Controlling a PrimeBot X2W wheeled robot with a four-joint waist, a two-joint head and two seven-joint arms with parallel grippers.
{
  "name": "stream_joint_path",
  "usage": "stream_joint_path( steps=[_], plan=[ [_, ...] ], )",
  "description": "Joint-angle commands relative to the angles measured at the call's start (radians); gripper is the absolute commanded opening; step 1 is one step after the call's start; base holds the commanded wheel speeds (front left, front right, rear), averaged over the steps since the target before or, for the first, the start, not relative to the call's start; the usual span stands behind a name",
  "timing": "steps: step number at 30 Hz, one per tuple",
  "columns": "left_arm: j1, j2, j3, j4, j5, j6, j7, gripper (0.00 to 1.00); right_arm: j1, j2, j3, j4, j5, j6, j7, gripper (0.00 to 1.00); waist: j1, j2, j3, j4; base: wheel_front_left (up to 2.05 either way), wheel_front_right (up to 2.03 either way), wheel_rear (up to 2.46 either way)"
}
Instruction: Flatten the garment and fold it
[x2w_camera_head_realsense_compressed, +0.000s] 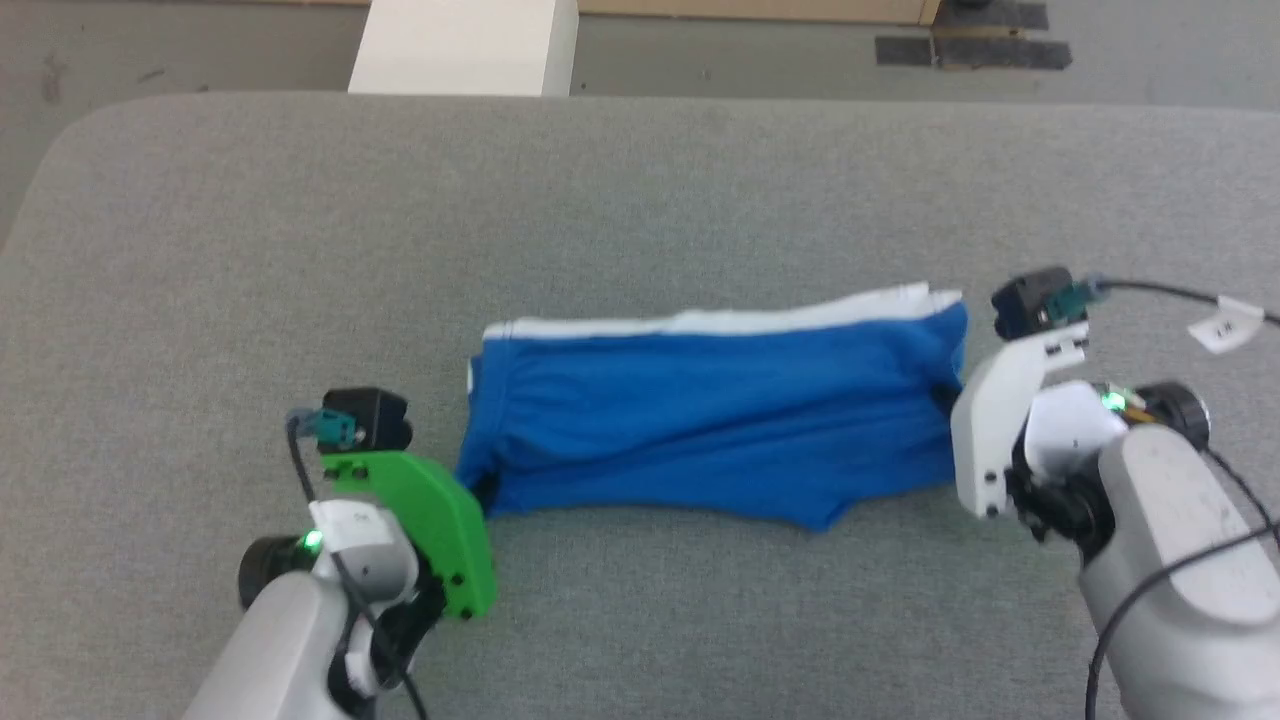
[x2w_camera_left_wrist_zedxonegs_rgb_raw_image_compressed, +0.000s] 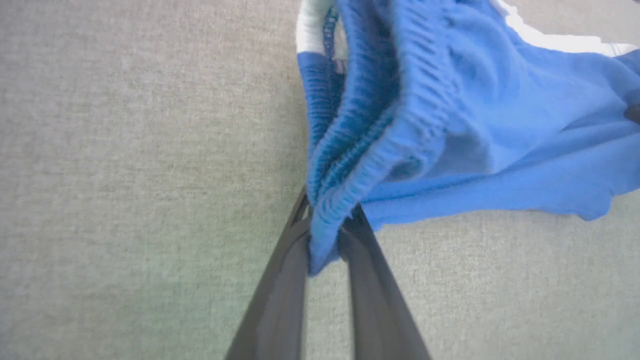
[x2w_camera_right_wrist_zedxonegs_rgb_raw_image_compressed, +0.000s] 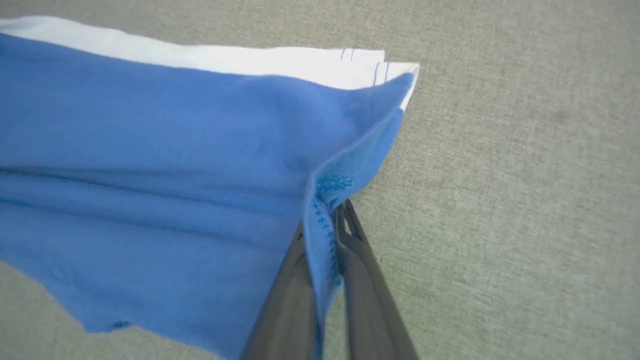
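Observation:
The garment (x2w_camera_head_realsense_compressed: 720, 420), bright blue shorts with a white side stripe along the far edge, lies stretched left to right on the grey table. Its gathered waistband (x2w_camera_left_wrist_zedxonegs_rgb_raw_image_compressed: 370, 150) is at the left end. My left gripper (x2w_camera_head_realsense_compressed: 487, 490) is shut on the waistband's near corner, and in the left wrist view the blue elastic sits pinched between the two dark fingers (x2w_camera_left_wrist_zedxonegs_rgb_raw_image_compressed: 280, 280). At the right end my right gripper (x2w_camera_head_realsense_compressed: 945, 400) is shut on the leg hem (x2w_camera_right_wrist_zedxonegs_rgb_raw_image_compressed: 325, 230), whose stitched edge runs down between its fingers (x2w_camera_right_wrist_zedxonegs_rgb_raw_image_compressed: 360, 280).
The grey fabric-covered table (x2w_camera_head_realsense_compressed: 640, 200) spreads wide on all sides of the shorts. A white block (x2w_camera_head_realsense_compressed: 465, 45) stands beyond the far edge. A cable with a white tag (x2w_camera_head_realsense_compressed: 1225, 325) trails from the right wrist.

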Motion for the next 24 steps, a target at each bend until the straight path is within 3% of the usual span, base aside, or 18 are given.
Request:
stream_joint_path(
  steps=[1,5,9,10,11,12,13,15,19,24],
  plan=[
    [0.029,0.03,0.01,-0.007,-0.011,0.006,0.024,0.0,0.052,-0.017,-0.006,-0.039,0.021,-0.002,0.012,0.0,0.0,0.0,-0.039,-0.015,0.0,0.0,0.0],
    [0.09,0.051,0.014,-0.033,-0.041,0.021,0.083,0.0,0.193,-0.022,-0.037,-0.189,0.056,-0.002,0.047,0.0,0.0,0.0,-0.061,-0.027,0.0,0.0,0.0],
    [0.136,0.043,0.015,-0.043,-0.069,0.036,0.109,0.0,0.332,0.013,-0.077,-0.318,0.06,-0.002,0.089,0.0,0.0,0.0,-0.068,-0.036,0.0,0.0,0.0],
    [0.146,0.041,0.015,-0.043,-0.076,0.039,0.114,0.05,0.362,0.031,-0.09,-0.342,0.061,-0.002,0.099,0.0,0.0,0.0,-0.07,-0.04,0.0,0.0,0.0],
    [0.151,0.04,0.016,-0.045,-0.081,0.04,0.116,0.74,0.38,0.042,-0.101,-0.359,0.057,-0.002,0.101,0.0,0.0,0.0,-0.071,-0.041,0.0,0.0,0.0],
    [0.155,0.039,0.019,-0.048,-0.084,0.042,0.114,1.0,0.399,0.053,-0.11,-0.378,0.046,-0.002,0.101,0.3,0.0,0.0,-0.072,-0.041,0.0,0.0,0.0],
    [0.157,0.038,0.02,-0.051,-0.086,0.043,0.113,1.0,0.412,0.061,-0.115,-0.388,0.041,-0.002,0.105,0.98,0.0,0.0,-0.074,-0.041,0.0,0.0,0.0],
    [0.164,0.036,0.045,-0.088,-0.11,0.044,0.103,1.0,0.453,0.101,-0.166,-0.447,0.045,-0.002,0.089,1.0,0.0,0.0,-0.09,-0.036,0.0,0.0,0.0],
    [0.162,0.04,0.105,-0.167,-0.126,0.052,0.05,1.0,0.474,0.12,-0.221,-0.524,0.041,-0.002,0.082,1.0,0.0,0.0,-0.107,-0.034,0.0,0.0,0.0],
    [0.138,0.08,0.176,-0.23,-0.017,0.018,-0.184,1.0,0.452,0.123,-0.27,-0.567,0.005,-0.002,0.124,1.0,0.0,0.0,-0.108,-0.041,0.0,0.0,0.0]
  ],
)
